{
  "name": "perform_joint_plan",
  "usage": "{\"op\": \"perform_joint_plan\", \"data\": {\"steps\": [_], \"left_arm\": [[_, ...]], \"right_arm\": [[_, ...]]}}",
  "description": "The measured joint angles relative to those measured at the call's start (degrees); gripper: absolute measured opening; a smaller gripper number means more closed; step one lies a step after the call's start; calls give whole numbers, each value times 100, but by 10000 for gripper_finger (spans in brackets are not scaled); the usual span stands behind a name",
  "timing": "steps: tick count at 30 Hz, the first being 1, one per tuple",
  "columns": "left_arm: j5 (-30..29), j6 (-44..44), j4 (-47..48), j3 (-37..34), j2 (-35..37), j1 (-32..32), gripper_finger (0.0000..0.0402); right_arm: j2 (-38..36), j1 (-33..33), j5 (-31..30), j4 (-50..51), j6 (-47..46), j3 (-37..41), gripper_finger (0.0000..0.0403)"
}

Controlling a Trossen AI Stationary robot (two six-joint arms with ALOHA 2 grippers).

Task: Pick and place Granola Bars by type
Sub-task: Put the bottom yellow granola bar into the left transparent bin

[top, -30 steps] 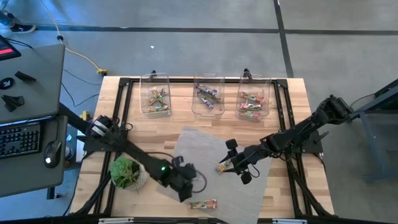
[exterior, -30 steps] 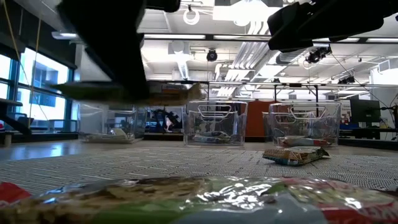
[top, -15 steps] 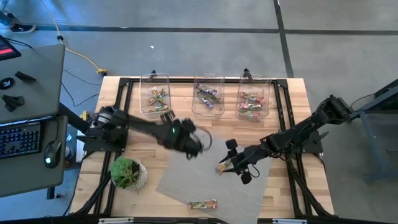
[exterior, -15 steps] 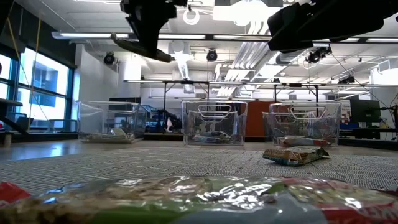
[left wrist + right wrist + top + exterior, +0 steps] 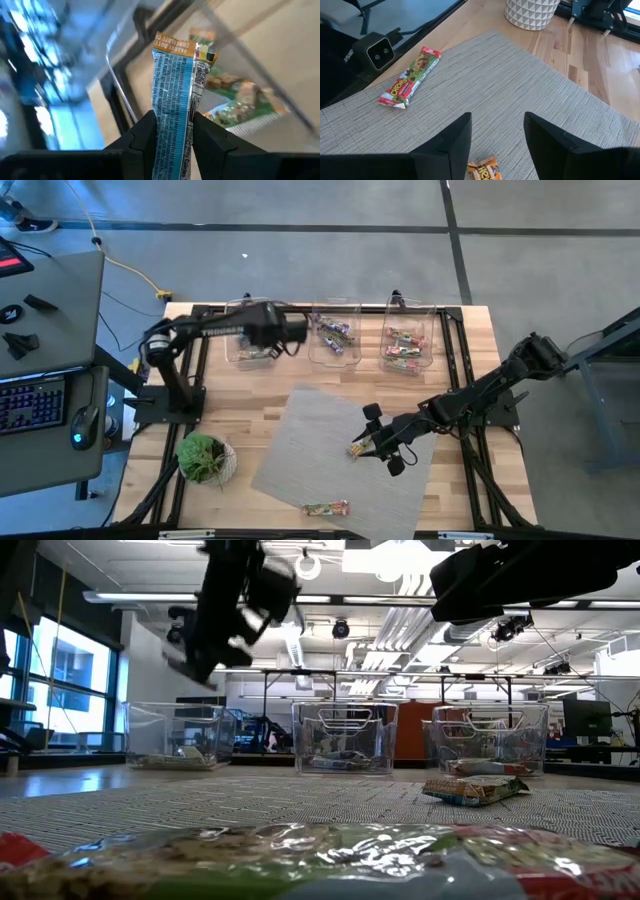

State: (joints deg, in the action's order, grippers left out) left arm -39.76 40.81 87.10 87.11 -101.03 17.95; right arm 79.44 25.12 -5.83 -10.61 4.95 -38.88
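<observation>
My left gripper (image 5: 292,333) hangs above the left clear bin (image 5: 232,330) at the table's far side, shut on a granola bar (image 5: 172,75) with a blue-white wrapper back and an orange end. Green-wrapped bars (image 5: 235,95) lie in that bin. My right gripper (image 5: 372,442) hovers open over an orange-wrapped bar (image 5: 482,172) that lies flat on the grey mat (image 5: 310,430), not touching it. A red and green bar (image 5: 410,77) lies flat near the mat's near edge (image 5: 327,507). My left gripper pinches the bar between its two fingers, one on each long edge, around its middle (image 5: 174,112). The orange end (image 5: 175,47) sticks out past the fingertips. The bar is lifted clear, over the left bin.
The middle bin (image 5: 335,360) and the right bin (image 5: 408,368) stand beside the left one along the far edge, each with bars inside. A potted green plant (image 5: 203,457) stands at the near left, beside the mat. Black frame rails run along the table's sides.
My left gripper has swung from the mat's near left corner up and toward the table's far edge, and now hangs above the left bin. It turned on the way and stayed shut on its bar. The bars on the mat have not moved.
</observation>
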Motion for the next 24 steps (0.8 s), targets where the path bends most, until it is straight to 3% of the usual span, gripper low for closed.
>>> {"op": "perform_joint_plan", "data": {"steps": [6, 10, 16, 24], "left_arm": [[327, -6, -1248, -973, -2, 1105, 100], [1042, -470, -2323, -1469, -5, 1578, 100], [1846, -1364, -3594, -1811, -16, 1886, 101], [1731, -1448, -3788, -1818, -16, 1883, 101]], "right_arm": [[0, 0, -2, 2, 0, 0, 165], [0, 0, 0, 2, 0, 0, 165], [0, 0, 0, 2, 0, 0, 165], [0, 0, 0, 2, 0, 0, 165]]}}
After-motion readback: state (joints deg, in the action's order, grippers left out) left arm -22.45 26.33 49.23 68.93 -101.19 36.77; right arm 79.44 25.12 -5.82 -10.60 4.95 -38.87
